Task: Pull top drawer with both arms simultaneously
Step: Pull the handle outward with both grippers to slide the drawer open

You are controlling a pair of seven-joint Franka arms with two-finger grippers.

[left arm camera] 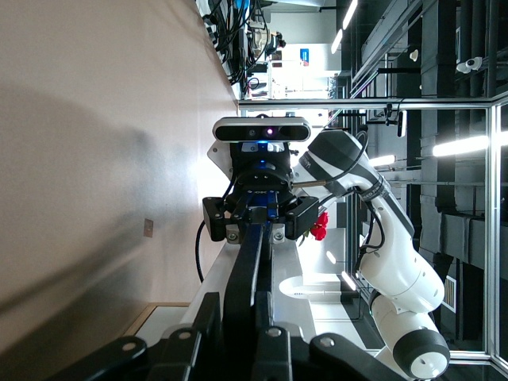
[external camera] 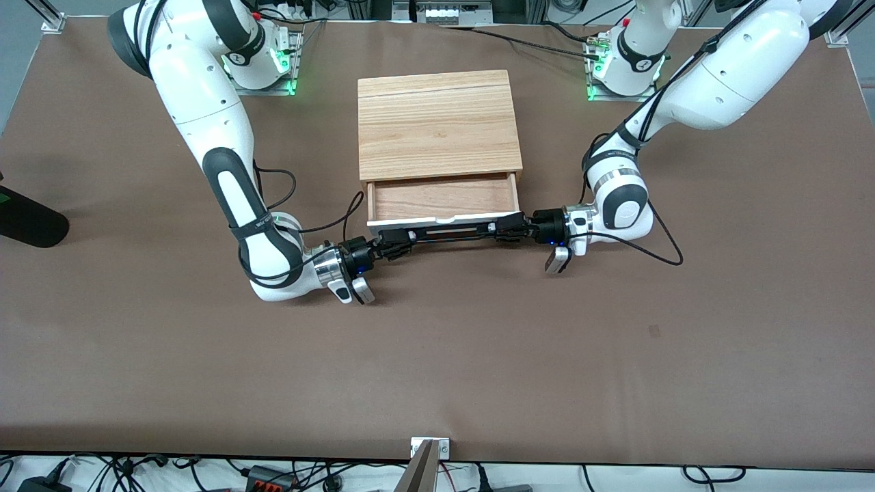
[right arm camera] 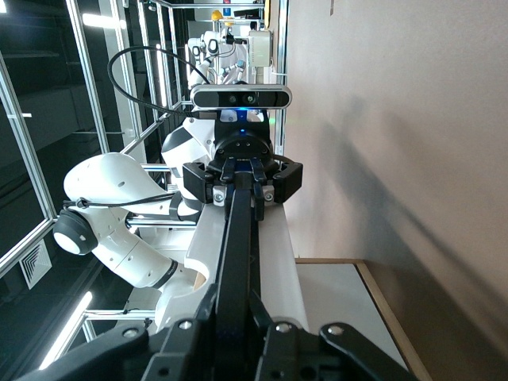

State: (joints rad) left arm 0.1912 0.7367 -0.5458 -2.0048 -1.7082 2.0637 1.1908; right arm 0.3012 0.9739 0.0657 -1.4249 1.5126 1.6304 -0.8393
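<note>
The top drawer (external camera: 441, 197) stands partly pulled out of the wooden cabinet (external camera: 437, 123), and its light wood inside shows. Its white front panel (external camera: 410, 222) carries the long black bar handle (external camera: 451, 231). My left gripper (external camera: 511, 227) is shut on the handle's end toward the left arm. My right gripper (external camera: 391, 244) is shut on the end toward the right arm. In the left wrist view my left gripper (left arm camera: 248, 305) clamps the handle (left arm camera: 246, 262), with the right gripper at its other end. In the right wrist view my right gripper (right arm camera: 236, 302) clamps the handle (right arm camera: 236, 246).
The cabinet stands mid-table between the two arm bases on the brown table cover (external camera: 437, 355). A dark object (external camera: 31, 222) lies at the table edge toward the right arm's end. Cables trail from both wrists.
</note>
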